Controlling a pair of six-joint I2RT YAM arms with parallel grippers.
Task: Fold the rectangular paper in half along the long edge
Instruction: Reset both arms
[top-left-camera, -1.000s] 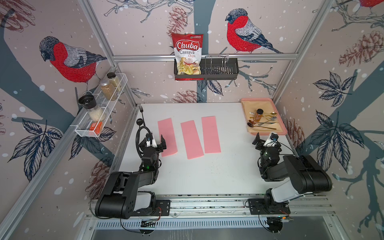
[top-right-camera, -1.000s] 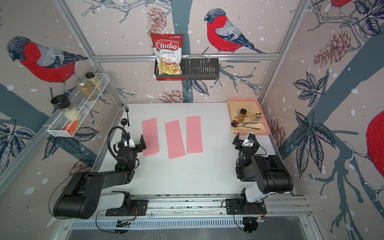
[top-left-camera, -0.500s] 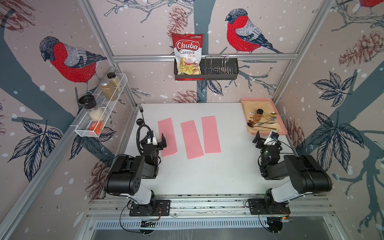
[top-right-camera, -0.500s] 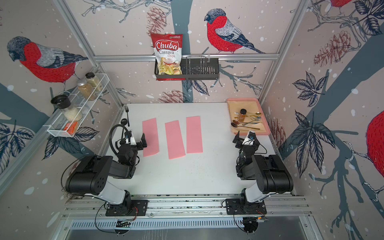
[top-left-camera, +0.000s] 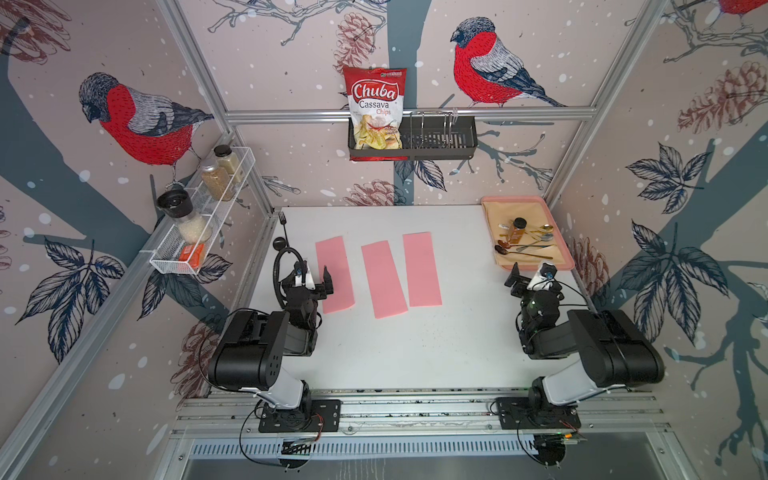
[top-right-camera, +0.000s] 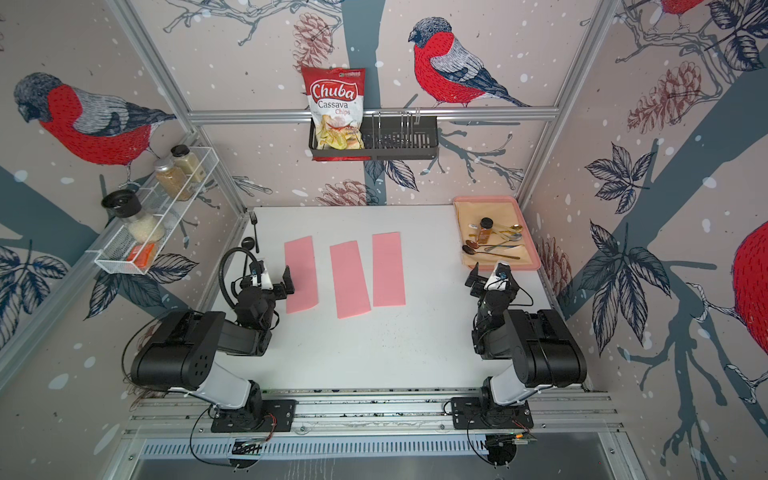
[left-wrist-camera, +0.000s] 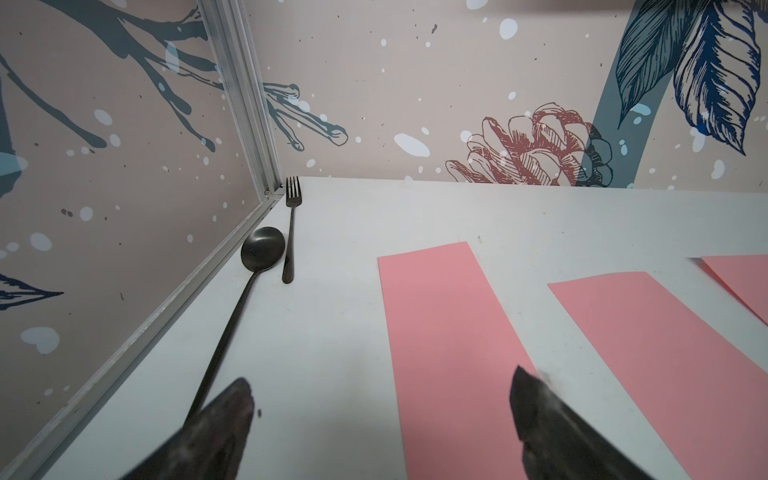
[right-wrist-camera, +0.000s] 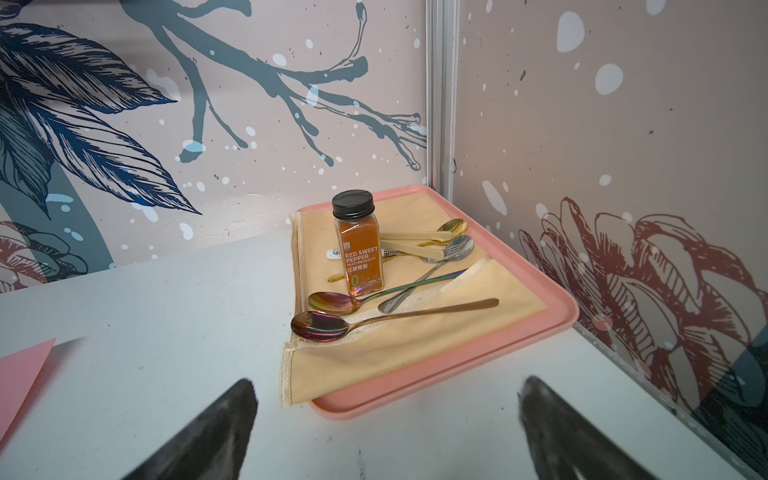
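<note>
Three pink rectangular papers lie flat side by side on the white table in both top views: the left paper (top-left-camera: 334, 274) (top-right-camera: 301, 274), the middle paper (top-left-camera: 383, 279) and the right paper (top-left-camera: 421, 269). My left gripper (top-left-camera: 314, 277) (left-wrist-camera: 381, 380) hangs open well above the table. It straddles the left paper's (left-wrist-camera: 440, 332) outer long edge, with one finger (left-wrist-camera: 536, 399) over the pink sheet and the other over bare table. Near the table's right side my right gripper (top-left-camera: 530, 276) (right-wrist-camera: 387, 385) stands open and empty, facing the tray, far from the papers.
At the back right a pink tray (top-left-camera: 563, 259) (right-wrist-camera: 552, 320) holds a beige cloth, a spice bottle (right-wrist-camera: 359, 245) and several spoons. A black spoon (left-wrist-camera: 259, 253) and fork (left-wrist-camera: 291, 224) lie along the left wall. Wall racks hold jars (top-left-camera: 216, 178) and a chips bag (top-left-camera: 376, 110).
My left arm has lifted its elbow, and its gripper has moved slightly forward and right over the left paper's edge. The right arm and the papers have not moved.
</note>
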